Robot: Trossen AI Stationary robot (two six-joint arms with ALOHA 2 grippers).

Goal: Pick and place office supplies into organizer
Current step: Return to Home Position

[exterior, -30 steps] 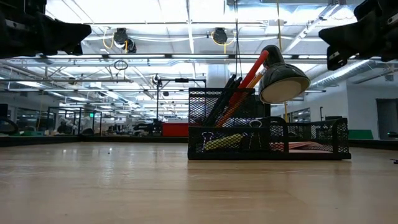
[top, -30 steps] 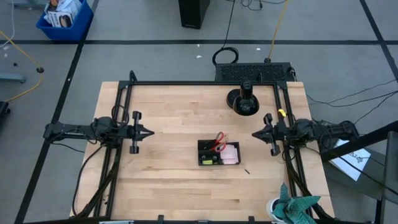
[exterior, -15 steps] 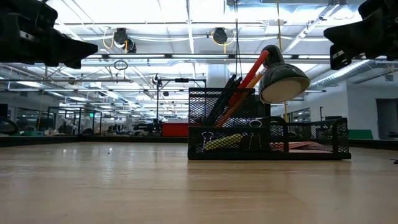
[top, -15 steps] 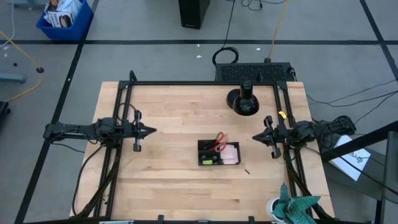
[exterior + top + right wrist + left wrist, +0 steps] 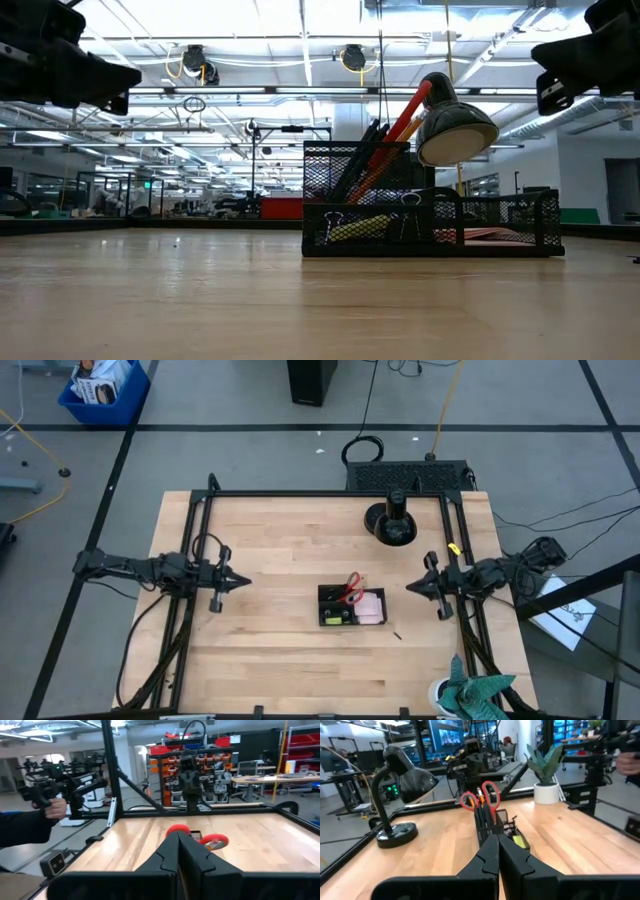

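The black mesh organizer (image 5: pixel 352 606) stands mid-table. Red-handled scissors (image 5: pixel 480 800), an orange pencil (image 5: pixel 405 118) and dark pens (image 5: pixel 360 150) stick up from its tall compartment. The pink sticky-note pad (image 5: pixel 372 607) and a yellow piece (image 5: pixel 346 620) lie in its low part, and clips (image 5: pixel 408 203) hang on the mesh. My left gripper (image 5: pixel 245 580) hovers shut to the organizer's left. My right gripper (image 5: pixel 408 587) hovers shut to its right. Both point at the organizer from above table height (image 5: pixel 120 75) (image 5: pixel 545 55).
A black desk lamp (image 5: pixel 390 520) stands toward the table's far edge, right of centre. A potted plant (image 5: pixel 468 694) sits at the near right corner. A small dark piece (image 5: pixel 397 634) lies on the wood beside the organizer. A person's hand (image 5: pixel 55 810) holds a device beyond the table.
Both grippers have drifted a little toward the table's near edge and have stayed shut. The left one has also sunk slightly and turned about its own axis. The organizer and what is in it have not moved.
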